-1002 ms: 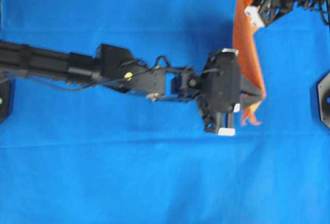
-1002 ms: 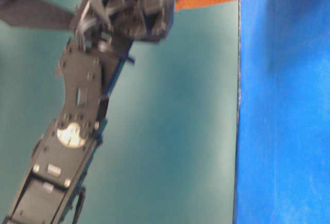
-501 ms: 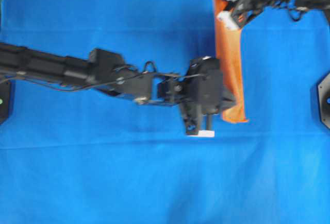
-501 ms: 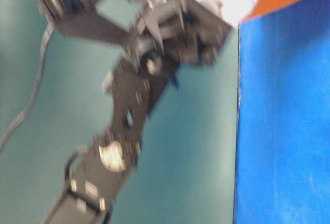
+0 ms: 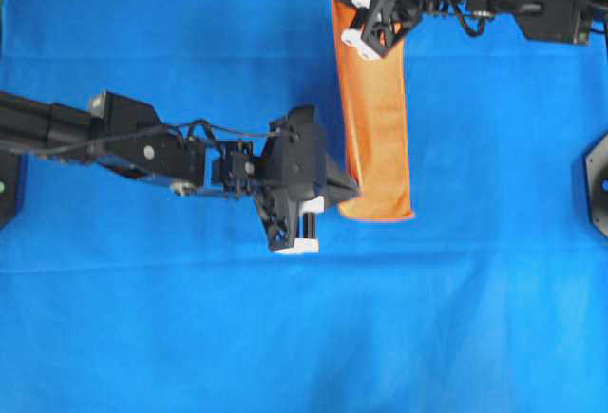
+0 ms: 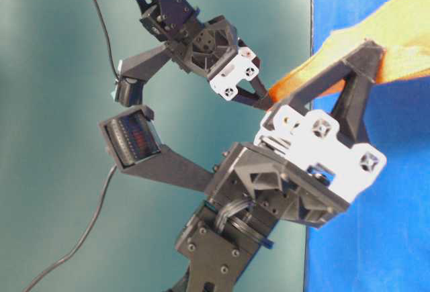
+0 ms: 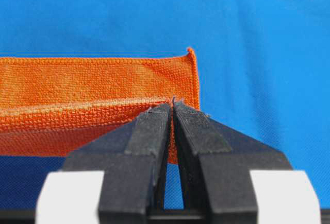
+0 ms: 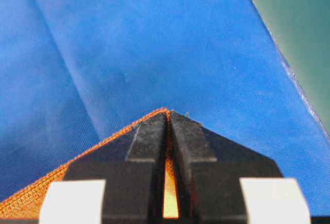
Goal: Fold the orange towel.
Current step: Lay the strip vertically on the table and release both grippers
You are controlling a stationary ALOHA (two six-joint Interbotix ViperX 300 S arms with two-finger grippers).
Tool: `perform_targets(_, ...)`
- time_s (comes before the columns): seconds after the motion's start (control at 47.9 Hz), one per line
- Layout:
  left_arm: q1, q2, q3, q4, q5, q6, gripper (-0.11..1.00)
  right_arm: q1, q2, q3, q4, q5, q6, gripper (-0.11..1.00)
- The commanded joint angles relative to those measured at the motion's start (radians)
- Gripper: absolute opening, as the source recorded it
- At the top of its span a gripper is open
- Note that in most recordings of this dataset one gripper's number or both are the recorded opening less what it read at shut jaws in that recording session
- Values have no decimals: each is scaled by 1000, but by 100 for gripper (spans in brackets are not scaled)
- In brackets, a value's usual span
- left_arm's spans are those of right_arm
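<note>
The fold is mid-carry: the towel (image 5: 372, 128), doubled into a long narrow band, hangs stretched between the two tools, its far edge on the blue cloth (image 5: 190, 337) that covers the bench. In the overhead view it runs from about 12 o'clock down toward the centre, its lower end at roughly 3 o'clock of the left tool (image 5: 351, 187). That tool is clamped on the towel's near corner; the left wrist view shows its black jaws pressed together on the stitched hem, two layers of orange lying one over the other. The right tool (image 5: 366, 41) at the top of the frame is likewise pinched tight on the far corner, with a sliver of orange showing between its jaws in the right wrist view. As a judgement, the next move calls for both arms to travel together, keeping the band taut and level, draw the held edge left, away from the far edge already on the cloth, then lay the held edge over so the corners line up before letting go; uneven motion could skew the fold. The towel is bright orange microfibre with fine terry loops and a ridged hem, limp and easily creased. The blue cloth is a smooth, finely woven fabric with faint creases.
</note>
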Motion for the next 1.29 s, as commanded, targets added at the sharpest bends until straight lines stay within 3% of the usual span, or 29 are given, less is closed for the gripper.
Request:
perform_targets(0.0,-63,-31,-12,2,-14,-3,1,-17,-14,-32,-5,-12,-2,2)
perform_targets(0.334,-48,-26,-14,2,-11,-3,2,-11,9,-18,-3,-25,5,2)
perform_targets(0.397,-46,-26,-12,2,-9,-3,5,-11,15,-17,0,-25,3,2)
perform_targets(0.48,-44,-26,-11,2,-6,-3,18,-11,17,-17,0,-25,3,3)
perform_targets(0.522,-44,-26,-11,2,-5,-3,25,-11,17,-17,-2,-25,2,10)
perform_targets(0.668,-44,-28,-12,2,3,-2,52,-6,17,-17,-5,-25,-6,54)
perform_targets(0.751,-41,-34,-11,2,18,2,66,-6,15,-14,-5,-25,-8,67)
perform_targets(0.877,-31,-71,-3,2,92,6,72,-6,6,-8,-5,-20,-8,58)
perform_targets(1.064,-12,-198,32,2,245,9,68,-6,-60,32,-5,-17,-8,59)
perform_targets(1.273,11,-350,110,2,275,14,69,-6,-195,118,-5,-17,-8,59)
